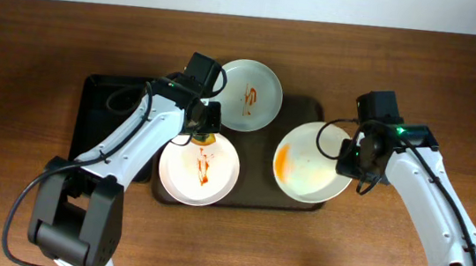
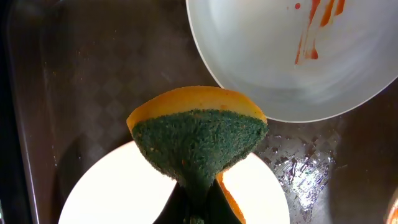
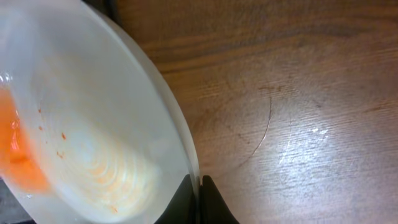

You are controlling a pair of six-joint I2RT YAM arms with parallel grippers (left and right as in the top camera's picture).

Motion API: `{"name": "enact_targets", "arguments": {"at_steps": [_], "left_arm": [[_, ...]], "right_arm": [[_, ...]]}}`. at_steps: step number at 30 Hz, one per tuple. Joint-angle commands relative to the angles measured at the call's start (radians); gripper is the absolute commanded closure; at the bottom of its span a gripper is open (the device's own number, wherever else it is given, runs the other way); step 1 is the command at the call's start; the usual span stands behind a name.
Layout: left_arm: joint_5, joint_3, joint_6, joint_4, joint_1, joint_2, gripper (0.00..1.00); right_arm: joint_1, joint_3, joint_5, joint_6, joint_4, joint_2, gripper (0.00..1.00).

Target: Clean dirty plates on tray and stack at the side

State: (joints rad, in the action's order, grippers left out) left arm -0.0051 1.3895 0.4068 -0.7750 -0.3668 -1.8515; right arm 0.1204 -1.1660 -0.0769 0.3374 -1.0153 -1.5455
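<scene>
Three white plates show from overhead. The front-left plate (image 1: 198,171) on the brown tray (image 1: 293,201) has a red smear. The back plate (image 1: 249,95) has red streaks; it also shows in the left wrist view (image 2: 292,56). The right plate (image 1: 310,162) has an orange smear at its left. My left gripper (image 1: 203,132) is shut on a folded green and orange sponge (image 2: 198,140), held above the front-left plate (image 2: 118,193). My right gripper (image 1: 349,165) is shut on the right plate's rim (image 3: 186,155), with the plate tilted.
A narrower black tray (image 1: 102,119) lies left of the brown tray, under my left arm. Bare wooden table (image 1: 457,76) lies to the right and at the front. Wet film glints on the brown tray (image 2: 298,165) in the left wrist view.
</scene>
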Motion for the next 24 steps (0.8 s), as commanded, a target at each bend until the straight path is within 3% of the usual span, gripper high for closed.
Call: {"name": "enact_targets", "arguments": {"at_steps": [1, 4, 7, 12, 17, 24], "left_arm": [[-0.01, 0.009, -0.016, -0.001, 0.002, 0.013, 1.0], [-0.01, 0.009, -0.016, -0.002, 0.002, 0.013, 1.0], [-0.01, 0.009, -0.016, -0.002, 0.002, 0.013, 1.0], [-0.01, 0.009, -0.016, -0.003, 0.002, 0.013, 1.0], [-0.01, 0.009, -0.016, -0.004, 0.002, 0.013, 1.0], [-0.01, 0.009, -0.016, -0.005, 0.002, 0.013, 1.0]], "right_arm": [[-0.009, -0.024, -0.09, 0.035, 0.005, 0.019, 0.96], [-0.029, -0.024, -0.09, 0.064, 0.045, 0.019, 0.96], [-0.022, -0.024, 0.076, -0.032, 0.106, 0.019, 0.96], [0.059, -0.024, 0.077, -0.124, 0.056, 0.019, 0.96], [0.068, -0.024, -0.085, -0.064, 0.037, 0.019, 0.96], [-0.017, -0.024, 0.06, -0.044, 0.073, 0.019, 0.96]]}}
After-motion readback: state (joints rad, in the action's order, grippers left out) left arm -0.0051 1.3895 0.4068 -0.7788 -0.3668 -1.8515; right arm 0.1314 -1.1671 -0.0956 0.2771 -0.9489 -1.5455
